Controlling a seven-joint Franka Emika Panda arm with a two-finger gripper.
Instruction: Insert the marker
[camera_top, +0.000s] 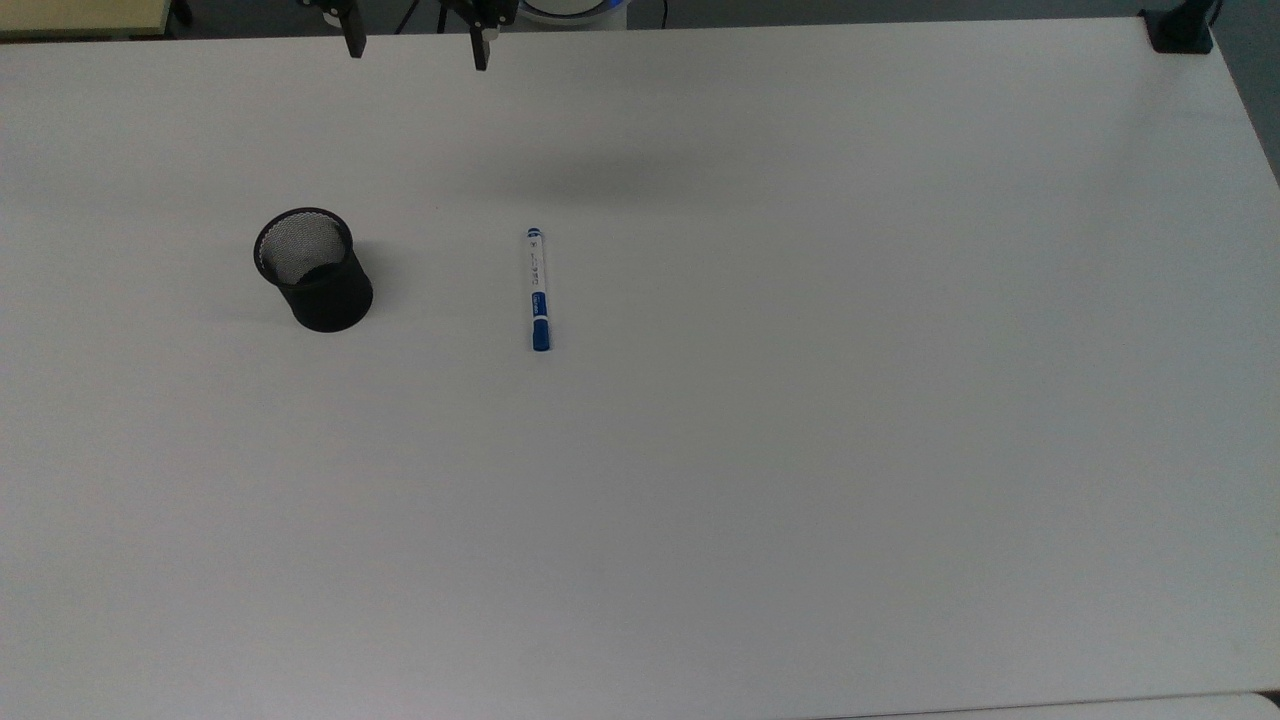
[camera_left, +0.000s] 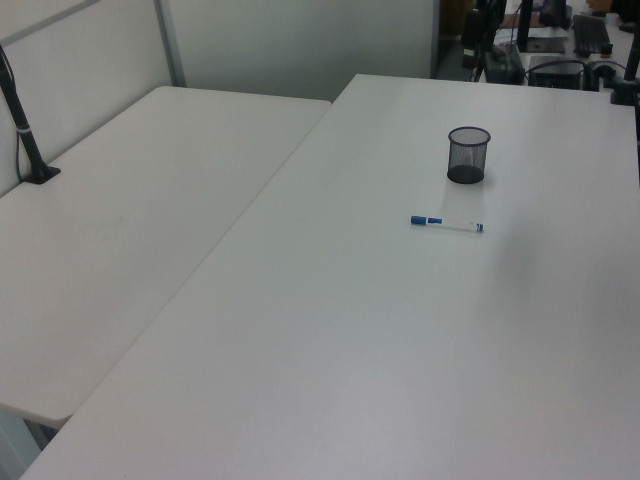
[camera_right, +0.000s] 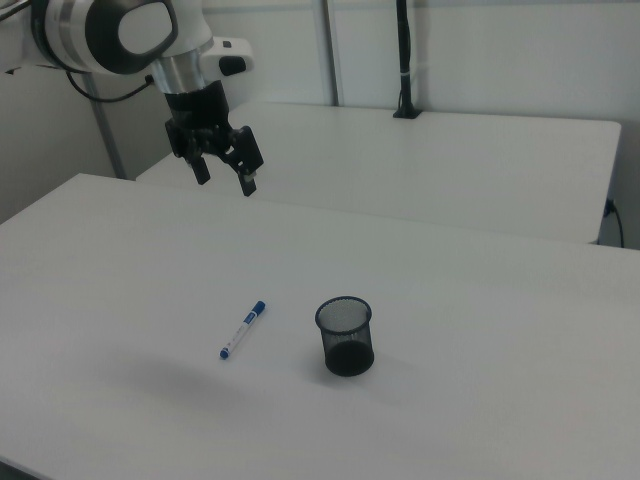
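The marker (camera_top: 539, 289) lies flat on the white table (camera_top: 760, 420), its blue cap toward the top view's bottom; it also shows as the marker (camera_left: 446, 224) and the marker (camera_right: 243, 328). A black mesh cup (camera_top: 313, 269) stands upright to the top view's left of it, seen too as the cup (camera_left: 468, 154) and the cup (camera_right: 345, 336). My gripper (camera_right: 226, 178) hangs high above the table, open and holding nothing, well away from both; in the top view only its fingertips (camera_top: 481, 52) reach in at the upper edge. The left view also shows the gripper.
A second white table (camera_left: 120, 220) adjoins on the left view's left, with a black post (camera_left: 25, 130) clamped to it. Another black clamp (camera_top: 1178, 30) sits at the top view's upper right corner. Desks with equipment (camera_left: 540, 50) stand beyond the table's far edge.
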